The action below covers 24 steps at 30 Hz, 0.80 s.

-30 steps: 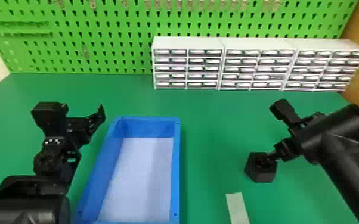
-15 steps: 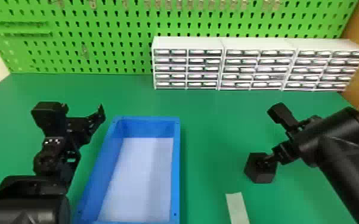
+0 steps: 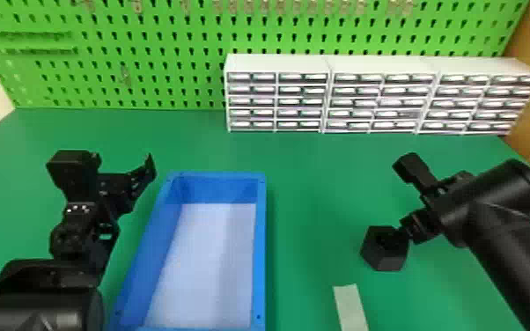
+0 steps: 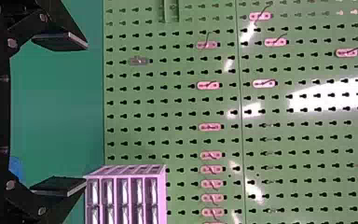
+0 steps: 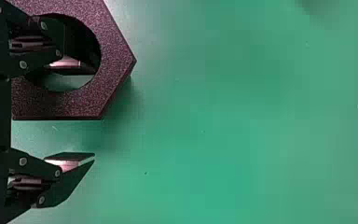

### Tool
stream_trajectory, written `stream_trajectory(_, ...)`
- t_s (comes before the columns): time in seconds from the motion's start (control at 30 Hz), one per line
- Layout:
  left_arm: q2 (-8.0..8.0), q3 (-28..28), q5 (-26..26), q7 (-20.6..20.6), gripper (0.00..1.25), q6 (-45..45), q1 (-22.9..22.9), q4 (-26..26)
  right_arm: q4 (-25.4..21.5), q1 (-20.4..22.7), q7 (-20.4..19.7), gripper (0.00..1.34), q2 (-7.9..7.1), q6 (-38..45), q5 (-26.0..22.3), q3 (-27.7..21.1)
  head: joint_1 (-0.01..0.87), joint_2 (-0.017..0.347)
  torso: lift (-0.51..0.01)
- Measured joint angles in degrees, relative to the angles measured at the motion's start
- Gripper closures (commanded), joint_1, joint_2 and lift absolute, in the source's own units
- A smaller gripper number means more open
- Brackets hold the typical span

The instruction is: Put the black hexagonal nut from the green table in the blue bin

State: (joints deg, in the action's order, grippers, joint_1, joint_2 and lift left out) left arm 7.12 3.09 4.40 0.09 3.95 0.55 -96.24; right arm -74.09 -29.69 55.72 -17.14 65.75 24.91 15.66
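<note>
Green tbl [image 3: 312,176]: R claw [image 3: 416,225] wide, finger [image 5: 74,69] in nut [image 3: 385,260], unclamped; L claw [image 3: 131,198] wide, empty.

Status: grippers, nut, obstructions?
Nut on table, right of blue bin. Right gripper open, one finger at nut's hole. Left gripper open, left of bin. Pale strip off direct path.

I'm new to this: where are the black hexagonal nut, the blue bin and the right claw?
Black hexagonal nut [image 5: 116,60]: right wrist view, flat face beside the hole.
Blue bin [image 3: 260,246]: head view, right-hand rim.
Right claw [image 5: 94,113]: right wrist view, midway between its fingertips.
</note>
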Motion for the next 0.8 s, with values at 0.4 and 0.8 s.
stream_trajectory(0.4,0.08,-0.07,-0.18,0.00,0.24,0.00,0.01,0.00,0.00,-0.24,2.07,0.97,-0.03,-0.50,1.99,0.92,0.686,0.052,-0.097)
stream_trajectory(0.8,0.09,-0.18,-0.35,0.00,0.24,0.00,0.19,0.00,-0.02,-0.73,3.72,1.00,-0.17,-0.99,3.90,2.13,0.686,0.052,-0.097)
